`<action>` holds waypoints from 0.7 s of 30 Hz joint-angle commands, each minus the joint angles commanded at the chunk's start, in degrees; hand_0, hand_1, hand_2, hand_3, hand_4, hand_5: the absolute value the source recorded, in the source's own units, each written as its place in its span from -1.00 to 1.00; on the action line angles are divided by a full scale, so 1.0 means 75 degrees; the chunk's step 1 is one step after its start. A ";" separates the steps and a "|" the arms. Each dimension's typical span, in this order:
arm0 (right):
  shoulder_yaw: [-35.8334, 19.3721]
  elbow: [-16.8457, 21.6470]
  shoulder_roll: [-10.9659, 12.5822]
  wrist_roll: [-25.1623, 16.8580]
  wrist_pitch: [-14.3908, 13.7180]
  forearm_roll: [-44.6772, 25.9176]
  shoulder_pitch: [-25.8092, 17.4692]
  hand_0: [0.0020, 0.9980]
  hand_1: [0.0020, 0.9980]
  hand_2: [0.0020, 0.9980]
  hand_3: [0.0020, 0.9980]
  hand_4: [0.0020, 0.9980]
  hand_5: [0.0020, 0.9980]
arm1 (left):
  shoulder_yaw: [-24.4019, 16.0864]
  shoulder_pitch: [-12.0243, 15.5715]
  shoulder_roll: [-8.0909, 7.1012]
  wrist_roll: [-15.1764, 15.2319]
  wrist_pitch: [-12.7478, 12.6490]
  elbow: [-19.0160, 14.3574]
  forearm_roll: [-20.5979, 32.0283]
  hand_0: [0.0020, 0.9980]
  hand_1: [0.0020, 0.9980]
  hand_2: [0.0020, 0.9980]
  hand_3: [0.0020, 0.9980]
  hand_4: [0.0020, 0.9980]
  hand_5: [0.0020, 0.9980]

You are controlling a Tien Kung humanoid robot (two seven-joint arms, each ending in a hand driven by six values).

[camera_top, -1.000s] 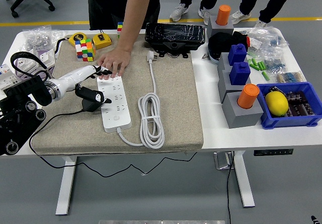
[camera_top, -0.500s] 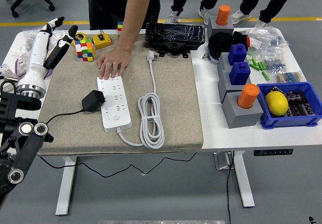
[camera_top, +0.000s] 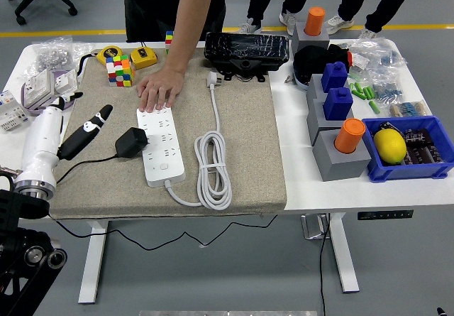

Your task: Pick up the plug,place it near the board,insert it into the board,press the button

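Head view shows my left hand (camera_top: 67, 133) with fingers released, holding nothing, raised above the table (camera_top: 248, 160) left of the plug (camera_top: 130, 142). The plug sits against the left side of the board (camera_top: 162, 145); I cannot tell if it is fully inserted. I judge pressing the button comes next. A person's hand (camera_top: 160, 89) holds the board's far end, so open room is at the near end.

The table (camera_top: 319, 188) has a smooth white top, and a rough, matt beige cloth mat (camera_top: 241, 153) covers most of it. The board (camera_top: 162, 145) and its coiled cable (camera_top: 213, 167) look like smooth white plastic. The plug (camera_top: 130, 143) is matt black plastic. The robot hand (camera_top: 67, 128) has a glossy white shell with black fingers. A glossy blue plastic bin (camera_top: 425, 168) holds a smooth yellow lemon (camera_top: 389, 145).
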State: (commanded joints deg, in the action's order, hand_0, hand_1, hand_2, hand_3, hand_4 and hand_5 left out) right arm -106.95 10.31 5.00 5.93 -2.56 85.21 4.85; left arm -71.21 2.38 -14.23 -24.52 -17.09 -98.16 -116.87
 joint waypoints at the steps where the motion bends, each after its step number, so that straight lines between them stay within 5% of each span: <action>1: 0.0000 0.0000 0.0001 0.0002 0.0000 0.0001 0.0003 0.65 0.46 0.44 0.53 1.00 1.00 | 0.0065 -0.0004 -0.0021 -0.0005 0.0078 0.0019 0.0026 0.79 0.80 0.72 0.65 1.00 1.00; 6: 0.0015 0.0000 0.0007 -0.0001 0.0001 -0.0014 0.0010 0.65 0.46 0.44 0.53 1.00 1.00 | 0.0413 -0.0108 -0.0036 0.0015 0.0428 0.0283 0.0147 0.82 0.82 0.73 0.66 1.00 1.00; 21: 0.0008 0.0000 0.0025 -0.0002 0.0001 0.0002 0.0047 0.65 0.46 0.44 0.53 1.00 1.00 | 0.0858 -0.0370 -0.0008 0.0154 0.0607 0.0790 0.0341 0.82 0.82 0.72 0.65 1.00 1.00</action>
State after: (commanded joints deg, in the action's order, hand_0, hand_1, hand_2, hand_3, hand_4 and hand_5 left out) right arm -106.89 10.31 5.18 5.92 -2.55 85.22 5.20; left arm -64.77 -0.40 -14.29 -23.36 -12.53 -92.23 -114.32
